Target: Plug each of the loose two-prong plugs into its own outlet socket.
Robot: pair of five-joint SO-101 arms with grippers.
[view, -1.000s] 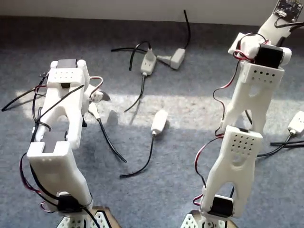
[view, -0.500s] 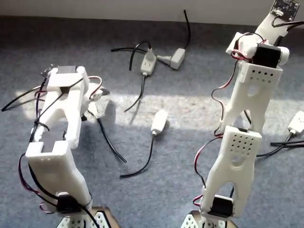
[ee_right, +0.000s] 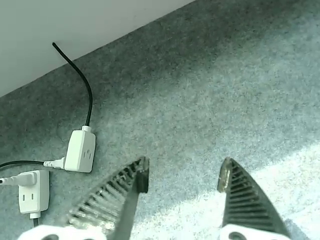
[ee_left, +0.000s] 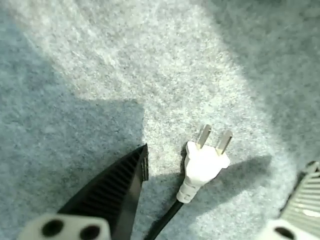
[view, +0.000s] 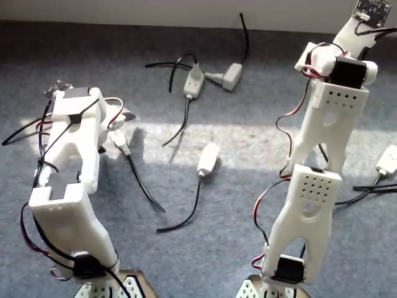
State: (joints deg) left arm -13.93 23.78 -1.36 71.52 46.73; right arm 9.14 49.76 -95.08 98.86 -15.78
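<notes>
A loose white two-prong plug (ee_left: pixel 204 164) on a black cord lies flat on the grey carpet, prongs pointing away from my left gripper (ee_left: pixel 227 157). That gripper is open, one finger on each side of the plug and not touching it. From above, the plug (view: pixel 121 143) sits just off the left gripper (view: pixel 119 126). My right gripper (ee_right: pixel 182 175) is open and empty, held high over the carpet near the wall. Below it lie two white outlet sockets (ee_right: pixel 80 150) (ee_right: pixel 34 192); the first has a plug (ee_right: pixel 54 163) pushed in.
Another white cord end (view: pixel 208 159) lies mid-carpet with its black cable curling toward the arms. A further white piece (view: pixel 388 160) lies at the right edge behind the right arm (view: pixel 329 124). Black cables trail around the sockets (view: pixel 193 82) (view: pixel 231 76) near the wall.
The left arm has swung a little to the left and its gripper has shifted over the loose plug. The right arm has stayed still.
</notes>
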